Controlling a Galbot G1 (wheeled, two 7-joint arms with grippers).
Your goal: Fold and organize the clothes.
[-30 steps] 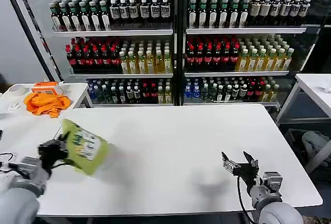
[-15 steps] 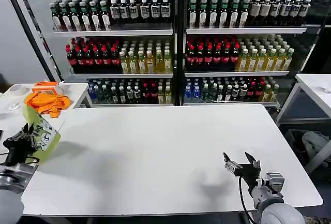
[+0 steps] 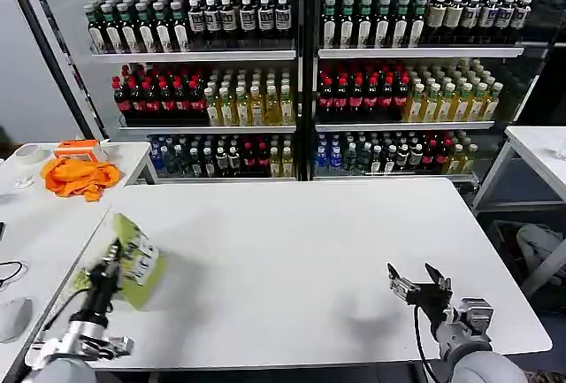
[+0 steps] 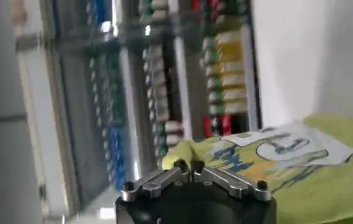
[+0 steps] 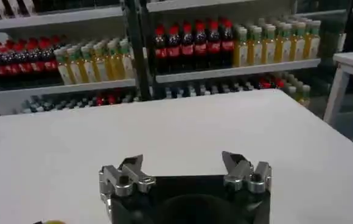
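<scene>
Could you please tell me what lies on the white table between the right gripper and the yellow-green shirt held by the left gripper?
Nothing: in the head view, only bare white tabletop separates the right gripper from the printed yellow-green shirt clamped by the left gripper.

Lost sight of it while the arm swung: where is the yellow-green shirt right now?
In the head view, the yellow-green shirt hangs bunched from the left gripper over the white table's left edge.

Left gripper (image 3: 108, 264) blurred in the head view, print on the yellow-green shirt (image 3: 134, 261) too smeared to read, shelf bottles (image 4: 158, 97) sharp, right arm cut off by the bottom edge
</scene>
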